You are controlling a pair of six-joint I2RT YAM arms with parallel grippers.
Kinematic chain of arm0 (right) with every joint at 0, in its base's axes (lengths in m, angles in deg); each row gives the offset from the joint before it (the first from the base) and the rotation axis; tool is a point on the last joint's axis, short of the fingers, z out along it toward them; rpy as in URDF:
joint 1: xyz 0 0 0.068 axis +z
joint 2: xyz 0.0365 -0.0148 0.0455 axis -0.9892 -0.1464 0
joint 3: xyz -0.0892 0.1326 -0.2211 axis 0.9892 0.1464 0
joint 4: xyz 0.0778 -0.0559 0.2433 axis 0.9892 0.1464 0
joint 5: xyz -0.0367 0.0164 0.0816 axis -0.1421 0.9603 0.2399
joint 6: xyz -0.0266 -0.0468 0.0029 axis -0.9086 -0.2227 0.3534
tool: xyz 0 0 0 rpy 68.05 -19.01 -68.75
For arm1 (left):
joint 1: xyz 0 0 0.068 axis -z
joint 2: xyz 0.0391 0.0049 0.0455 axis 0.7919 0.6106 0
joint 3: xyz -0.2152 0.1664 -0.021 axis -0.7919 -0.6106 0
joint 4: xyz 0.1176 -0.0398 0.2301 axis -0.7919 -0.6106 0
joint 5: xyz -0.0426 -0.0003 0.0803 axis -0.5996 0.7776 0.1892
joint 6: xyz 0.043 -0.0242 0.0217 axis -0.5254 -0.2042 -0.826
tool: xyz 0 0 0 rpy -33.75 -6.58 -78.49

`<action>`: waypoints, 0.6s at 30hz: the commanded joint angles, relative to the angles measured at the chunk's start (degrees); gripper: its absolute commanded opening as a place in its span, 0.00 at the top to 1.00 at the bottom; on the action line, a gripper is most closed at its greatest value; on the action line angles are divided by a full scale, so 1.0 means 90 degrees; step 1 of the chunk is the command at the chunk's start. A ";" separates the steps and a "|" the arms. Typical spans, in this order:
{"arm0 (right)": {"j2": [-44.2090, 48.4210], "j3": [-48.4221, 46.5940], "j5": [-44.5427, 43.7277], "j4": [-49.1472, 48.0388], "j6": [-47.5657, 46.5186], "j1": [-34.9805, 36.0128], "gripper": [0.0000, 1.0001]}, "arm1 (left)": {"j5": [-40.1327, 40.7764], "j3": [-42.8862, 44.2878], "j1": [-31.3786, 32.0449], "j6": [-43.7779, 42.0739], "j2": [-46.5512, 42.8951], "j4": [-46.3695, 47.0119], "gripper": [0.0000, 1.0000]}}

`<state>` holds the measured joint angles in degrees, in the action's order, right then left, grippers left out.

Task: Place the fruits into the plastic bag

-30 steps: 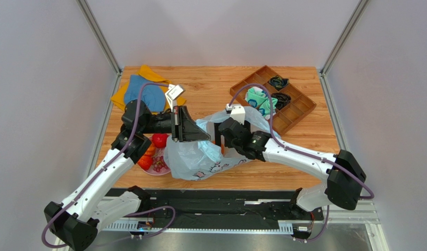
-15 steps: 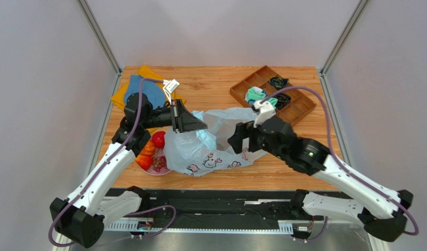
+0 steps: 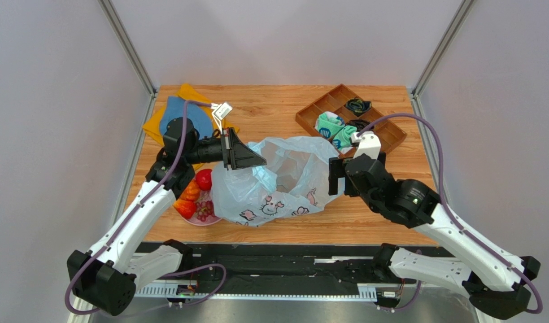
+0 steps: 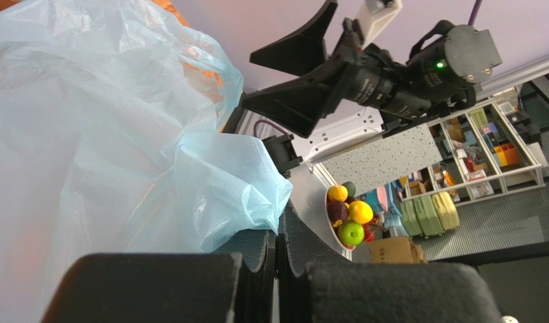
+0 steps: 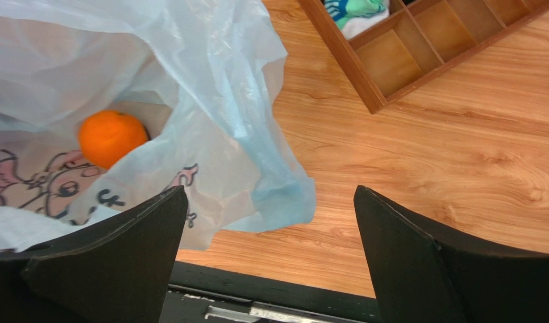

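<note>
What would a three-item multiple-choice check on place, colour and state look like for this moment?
1. Where is the orange?
A. On the pink plate
B. Inside the plastic bag
C. In the wooden tray

2. What colour is the plastic bag?
A. Pale blue
B. Yellow
C. Green

3. What state is the right gripper in?
A. Shut on an apple
B. Shut on the bag
C. Open, holding nothing

Answers:
1 B: the right wrist view shows the orange lying within the bag's folds.
2 A: the film is translucent pale blue in every view.
3 C: its fingers stand wide apart with only bag and table showing between them.
</note>
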<state>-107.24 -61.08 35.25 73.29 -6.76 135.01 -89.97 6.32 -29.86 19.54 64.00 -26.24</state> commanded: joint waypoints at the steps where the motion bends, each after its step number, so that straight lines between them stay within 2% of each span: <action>1: -0.0186 0.0280 -0.0127 -0.0271 -0.0360 -0.0679 0.00 | 0.0031 0.0240 -0.0039 -0.0213 -0.0032 -0.0069 1.00; 4: -0.0236 0.0659 0.1003 -0.0896 -0.0662 -0.1441 0.14 | 0.0060 0.0270 -0.0039 -0.0320 -0.0042 -0.0283 1.00; 5: -0.0226 0.0709 0.1326 -0.1052 -0.0741 -0.1541 0.30 | 0.0070 0.0289 -0.0039 -0.0340 -0.0042 -0.0342 1.00; 7: -0.0187 0.0701 0.1885 -0.1385 -0.0887 -0.1581 0.47 | 0.0119 0.0299 -0.0059 -0.0447 -0.0032 -0.0469 1.00; 8: -0.0158 0.0623 0.1944 -0.1395 -0.0907 -0.1581 0.72 | 0.0138 0.0328 -0.0059 -0.0496 -0.0013 -0.0508 1.00; 9: -0.0148 0.0477 0.1925 -0.1279 -0.0907 -0.1591 0.81 | 0.0216 0.0357 -0.0068 -0.0603 0.0045 -0.0634 1.00; 10: -0.0129 0.0331 0.1886 -0.1191 -0.0907 -0.1581 0.94 | 0.0246 0.0454 -0.0078 -0.0662 0.0104 -0.0694 1.00; 11: -0.0090 -0.0077 0.1770 -0.0939 -0.0907 -0.1581 1.00 | 0.0294 0.0523 -0.0078 -0.0730 0.0172 -0.0771 1.00; 14: 0.0027 -0.0936 0.1603 -0.0557 -0.0927 -0.1591 1.00 | 0.0402 0.0874 -0.0078 -0.1062 0.0407 -0.1191 1.00; 18: 0.0203 -0.1555 0.1495 -0.0341 -0.1024 -0.1591 1.00 | 0.0626 0.1187 -0.0078 -0.1364 0.0534 -0.1484 1.00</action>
<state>-108.46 -68.18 49.69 69.18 -14.20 120.80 -86.38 13.05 -30.28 12.00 68.59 -36.49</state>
